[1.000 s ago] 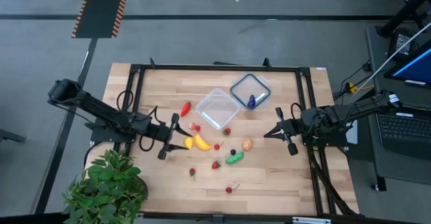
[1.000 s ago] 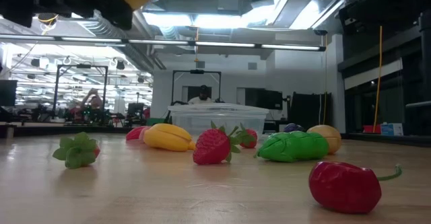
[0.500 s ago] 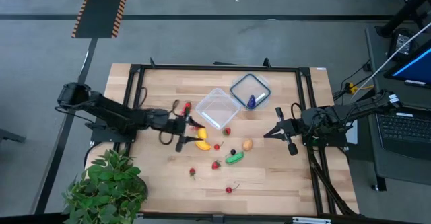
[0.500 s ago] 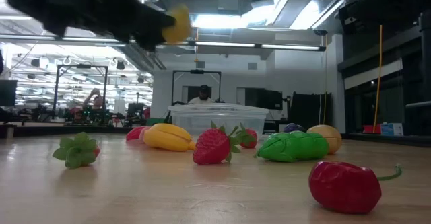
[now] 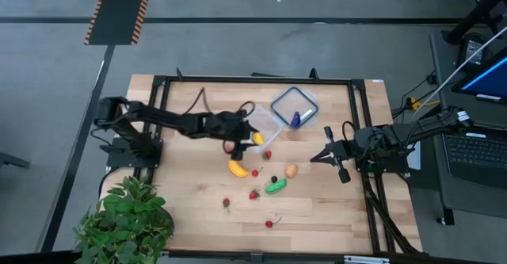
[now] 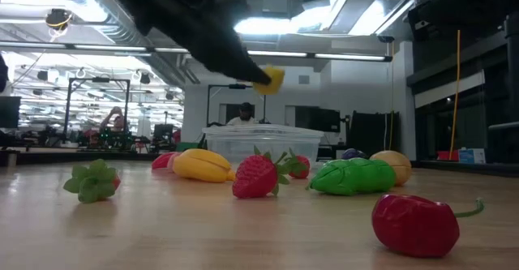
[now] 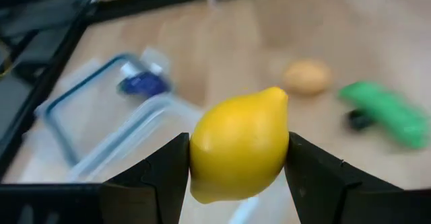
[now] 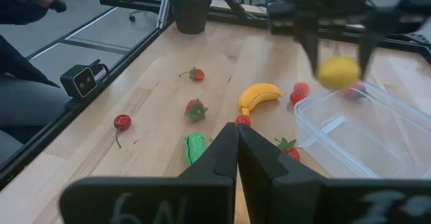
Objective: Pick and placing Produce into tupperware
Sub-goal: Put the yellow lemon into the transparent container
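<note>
My left gripper [image 5: 255,139] is shut on a yellow toy lemon [image 7: 239,146] and hovers over the near side of the clear tupperware [image 5: 268,120]. In the low view the lemon [image 6: 270,79] hangs above the tub [image 6: 259,144]. The rest of the Produce lies on the table: a banana [image 5: 236,168], a green piece [image 5: 276,186], a tan one [image 5: 291,170], strawberries and cherries. My right gripper [image 5: 315,158] waits shut near the table's right edge, holding nothing. My left gripper pinches the lemon's two opposite sides [image 7: 202,150] between its two fingers [image 7: 306,173]. The fingers come slanting down from the table's left. The lemon is lifted clear, with its pointed tip [image 7: 276,93] facing away from the wrist, above the tub's near rim [image 8: 316,106].
The clear lid with the blue rim [image 5: 277,97] lies just right of the tub, with a blue-purple piece [image 5: 295,120] on it. A leafy potted plant [image 5: 127,220] stands at the near left corner. A black frame [image 5: 253,79] runs around the tabletop.
My left gripper has swung toward the table's right edge and slightly toward the far edge, from beside the banana to over the tub. It stays shut on the lemon, which has travelled with it clear of the table. The banana has stayed where it was.
</note>
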